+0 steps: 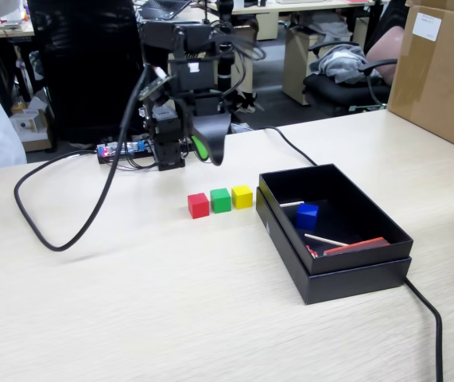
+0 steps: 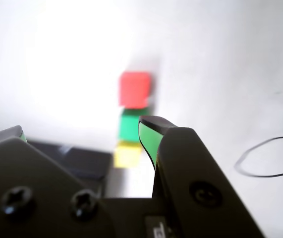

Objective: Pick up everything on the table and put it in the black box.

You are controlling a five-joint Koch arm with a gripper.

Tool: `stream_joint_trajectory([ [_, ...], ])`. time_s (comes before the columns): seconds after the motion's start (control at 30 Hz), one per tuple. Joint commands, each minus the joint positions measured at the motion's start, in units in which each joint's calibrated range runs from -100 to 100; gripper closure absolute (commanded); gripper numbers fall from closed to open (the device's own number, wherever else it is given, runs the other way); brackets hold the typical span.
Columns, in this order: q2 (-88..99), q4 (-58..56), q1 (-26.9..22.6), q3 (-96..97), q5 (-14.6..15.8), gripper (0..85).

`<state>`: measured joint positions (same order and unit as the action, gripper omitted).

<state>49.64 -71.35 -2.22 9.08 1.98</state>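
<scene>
My fingers (image 2: pixel 82 131) hang wide apart, empty, above the small red wooden cube (image 1: pixel 198 205) left of the black box (image 1: pixel 354 274).

The table (image 1: pixel 131 302) is pale wood-grain laminate, smooth and matt, with fine streaks running toward its right edge. The black box (image 1: pixel 346 278), near that right edge, looks like matt cardboard with crisp folded walls. The red cube (image 1: pixel 198 205), green cube (image 1: pixel 220 200) and yellow cube (image 1: pixel 242 196) have flat, evenly painted faces with little sheen (wood or plastic, cannot tell which); the blue cube (image 1: pixel 307 216) inside the box looks the same. The gripper (image 2: pixel 82 136) is matt black plastic with visible print layering, green pads lining its inner faces and dark metal screws. The cable (image 1: pixel 60 239) is smooth black rubbery sheath. At the back right corner stands a carton (image 1: pixel 437 72) of plain brown corrugated cardboard
</scene>
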Motion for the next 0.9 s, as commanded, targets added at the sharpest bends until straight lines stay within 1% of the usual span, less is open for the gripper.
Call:
stream_joint_trajectory([
  [0.0, 4.92, 0.21, 1.32, 4.52, -0.44, 38.8],
  [0.13, 3.54, 0.72, 1.42, 12.13, 0.2, 37.4],
  [0.27, -2.08, 4.61, 1.47, 15.85, 0.2, 37.8],
  [0.63, -18.72, 9.97, 1.47, 13.31, 0.29, 38.3],
  [0.77, -24.46, 11.18, 1.27, 10.32, 0.29, 43.4],
  [0.87, -26.75, 11.18, 0.98, 8.6, 0.59, 43.6],
])
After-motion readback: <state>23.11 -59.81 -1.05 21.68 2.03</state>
